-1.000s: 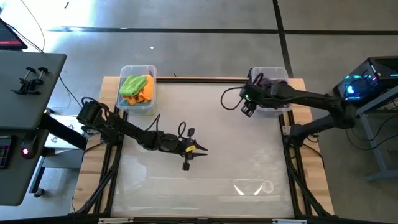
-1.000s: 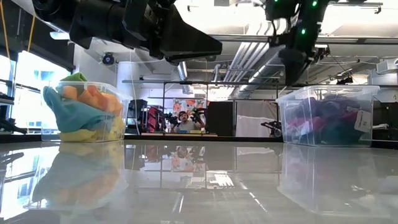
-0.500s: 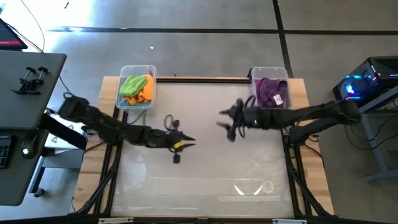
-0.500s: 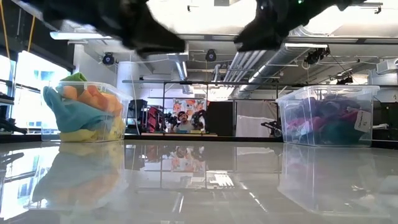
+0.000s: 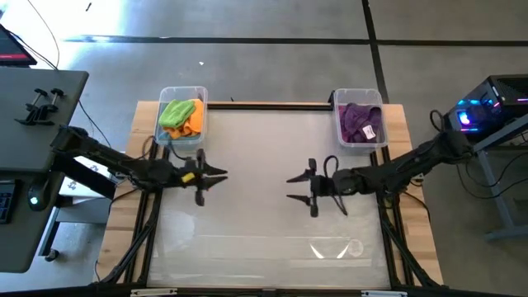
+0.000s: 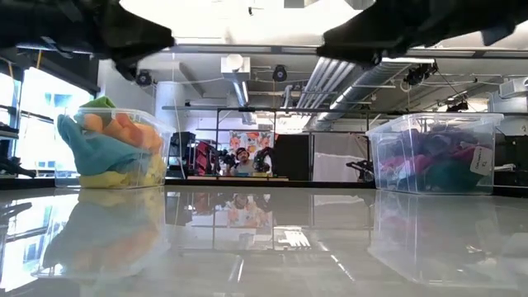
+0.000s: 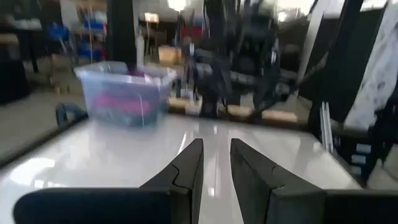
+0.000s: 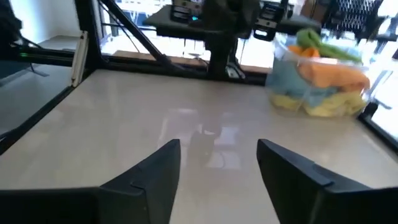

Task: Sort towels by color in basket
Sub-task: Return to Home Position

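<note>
— What lies ahead of the right tool [image 8: 217,149]?
— Bare, glossy worktop [image 8: 124,118]. Its two dark fingers [image 8: 155,171] are spread, with nothing between them.
— And farther off?
— A clear bin [image 8: 369,99] holding green, orange, blue and yellow towels [image 8: 323,81].

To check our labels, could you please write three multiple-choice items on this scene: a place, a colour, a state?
1. Where is the purple towel?
A. on the tabletop
B. in the right bin
C. on the floor
2. Which towel lies beside the orange towel in the left bin?
A. grey towel
B. lime green towel
C. magenta towel
3. How is the right claw?
A. shut on a towel
B. shut, empty
C. open, empty
Key: 1 B, seen inside it from above; 2 B, lime green lies beside orange; 3 C, its fingers stand wide apart, nothing between.
</note>
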Robot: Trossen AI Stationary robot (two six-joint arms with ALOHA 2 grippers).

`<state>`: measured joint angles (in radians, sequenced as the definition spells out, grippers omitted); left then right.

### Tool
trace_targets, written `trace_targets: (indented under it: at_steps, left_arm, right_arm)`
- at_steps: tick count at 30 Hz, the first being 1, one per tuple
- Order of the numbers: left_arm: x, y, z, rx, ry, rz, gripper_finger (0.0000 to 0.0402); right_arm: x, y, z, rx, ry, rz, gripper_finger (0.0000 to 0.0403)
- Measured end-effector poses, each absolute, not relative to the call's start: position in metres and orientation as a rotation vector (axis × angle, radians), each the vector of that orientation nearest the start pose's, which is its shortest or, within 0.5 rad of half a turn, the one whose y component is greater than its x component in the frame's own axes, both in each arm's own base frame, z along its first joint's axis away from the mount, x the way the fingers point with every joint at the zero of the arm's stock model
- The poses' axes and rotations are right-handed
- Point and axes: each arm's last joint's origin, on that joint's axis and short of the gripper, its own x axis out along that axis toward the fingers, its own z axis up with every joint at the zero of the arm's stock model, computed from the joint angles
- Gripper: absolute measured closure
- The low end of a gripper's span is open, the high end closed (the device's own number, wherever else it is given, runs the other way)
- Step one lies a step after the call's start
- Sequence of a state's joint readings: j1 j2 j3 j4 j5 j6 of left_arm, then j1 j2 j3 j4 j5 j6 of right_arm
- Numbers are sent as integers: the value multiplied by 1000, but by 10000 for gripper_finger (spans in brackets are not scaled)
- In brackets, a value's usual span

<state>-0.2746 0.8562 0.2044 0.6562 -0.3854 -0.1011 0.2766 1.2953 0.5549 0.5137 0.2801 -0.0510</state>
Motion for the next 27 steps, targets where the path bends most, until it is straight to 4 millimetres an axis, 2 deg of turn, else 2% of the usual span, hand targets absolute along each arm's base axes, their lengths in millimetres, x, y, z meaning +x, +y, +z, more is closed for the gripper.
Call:
trace_targets:
  at_steps: [6, 10, 20, 27]
  left_arm:
    - [142, -23, 209, -120, -154, 179, 335]
    - [129, -19, 205, -133, -197, 182, 335]
    - [118, -17, 197, -80, -110, 187, 335]
    - [112, -14, 194, -46, -76, 243, 335]
  right_arm:
    - [226, 55, 217, -102, 168, -11, 251]
    - [204, 50, 212, -32, 111, 24, 278]
    - [165, 41, 192, 30, -45, 82, 310]
    - [151, 37, 175, 71, -65, 83, 316]
